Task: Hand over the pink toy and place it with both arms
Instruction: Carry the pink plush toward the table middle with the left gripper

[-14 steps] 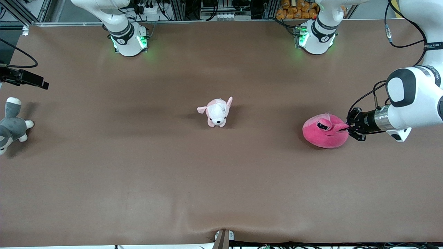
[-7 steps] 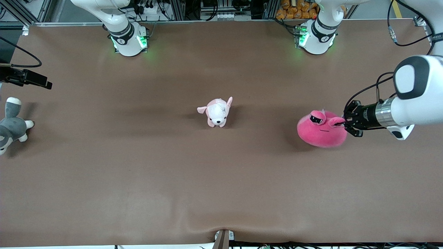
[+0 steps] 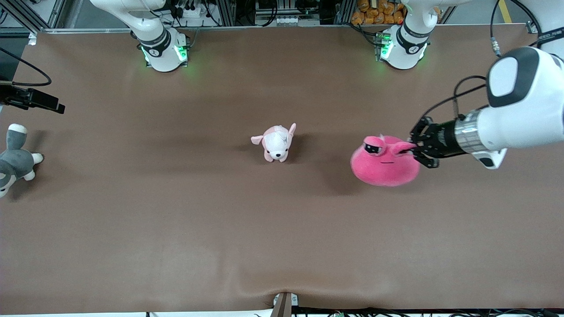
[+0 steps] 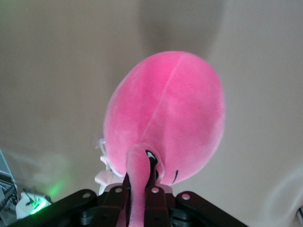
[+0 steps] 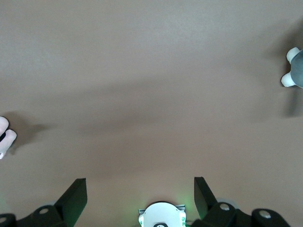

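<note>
The pink toy [image 3: 383,165], a hot-pink round plush with stalk eyes, hangs a little above the table toward the left arm's end. My left gripper [image 3: 414,149] is shut on one of its eye stalks. In the left wrist view the toy [image 4: 165,113] hangs in front of the gripper [image 4: 139,182], with the stalk pinched between the fingers. My right gripper [image 3: 55,107] is over the right arm's end of the table, away from the toy. It is open and empty in the right wrist view [image 5: 139,189].
A pale pink-and-white puppy plush [image 3: 276,143] stands at the table's middle. A grey-and-white plush [image 3: 15,160] lies at the right arm's end, also in the right wrist view [image 5: 296,71]. The arm bases [image 3: 163,48] stand along the table's edge farthest from the front camera.
My left gripper has lifted the pink toy by its stalk and carried it toward the table's middle. The right gripper has barely moved.
</note>
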### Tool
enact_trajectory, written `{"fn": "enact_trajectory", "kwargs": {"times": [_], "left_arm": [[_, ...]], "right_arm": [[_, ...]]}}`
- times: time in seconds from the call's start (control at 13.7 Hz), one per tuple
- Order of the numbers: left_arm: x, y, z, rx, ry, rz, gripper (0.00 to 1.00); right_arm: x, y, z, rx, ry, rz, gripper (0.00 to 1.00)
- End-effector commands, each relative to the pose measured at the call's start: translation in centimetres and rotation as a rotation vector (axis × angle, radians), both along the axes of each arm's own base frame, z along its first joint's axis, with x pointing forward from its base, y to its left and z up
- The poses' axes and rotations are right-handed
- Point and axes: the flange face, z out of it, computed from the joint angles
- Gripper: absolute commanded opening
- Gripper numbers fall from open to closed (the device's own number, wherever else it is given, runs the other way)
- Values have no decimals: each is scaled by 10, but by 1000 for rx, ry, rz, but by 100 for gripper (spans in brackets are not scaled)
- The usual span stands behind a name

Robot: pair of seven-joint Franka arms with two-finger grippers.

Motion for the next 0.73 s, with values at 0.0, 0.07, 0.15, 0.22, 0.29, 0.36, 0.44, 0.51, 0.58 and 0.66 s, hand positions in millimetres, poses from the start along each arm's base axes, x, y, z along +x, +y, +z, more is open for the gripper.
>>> {"fn": "enact_trajectory", "kwargs": {"times": [0.0, 0.07, 0.15, 0.22, 0.29, 0.36, 0.44, 0.51, 0.58, 0.66], "left_arm": [[-4, -31, 26, -24, 5, 17, 0], [-7, -44, 30, -25, 11, 24, 0], [-11, -56, 33, -24, 22, 35, 0], [-15, -67, 40, -35, 30, 52, 0], [-16, -76, 41, -62, 54, 77, 0], [-15, -82, 44, -99, 71, 103, 0], [-15, -92, 54, -138, 88, 130, 0], [-14, -100, 58, -172, 111, 164, 0], [-17, -116, 68, -194, 103, 170, 0], [-23, -135, 70, -197, 105, 176, 0]], "right_arm": [[1, 8, 3, 14, -9, 13, 100], [0, 9, 3, 14, -6, 15, 100], [1, 9, 3, 14, -7, 15, 100], [1, 8, 3, 14, -8, 14, 100], [0, 7, 2, 14, -6, 13, 100], [0, 6, 2, 15, -6, 13, 100], [0, 5, 2, 15, -6, 11, 100], [1, 5, 1, 14, -6, 10, 100], [1, 5, 1, 15, -8, 8, 100], [3, 3, 1, 17, -17, 5, 100]]}}
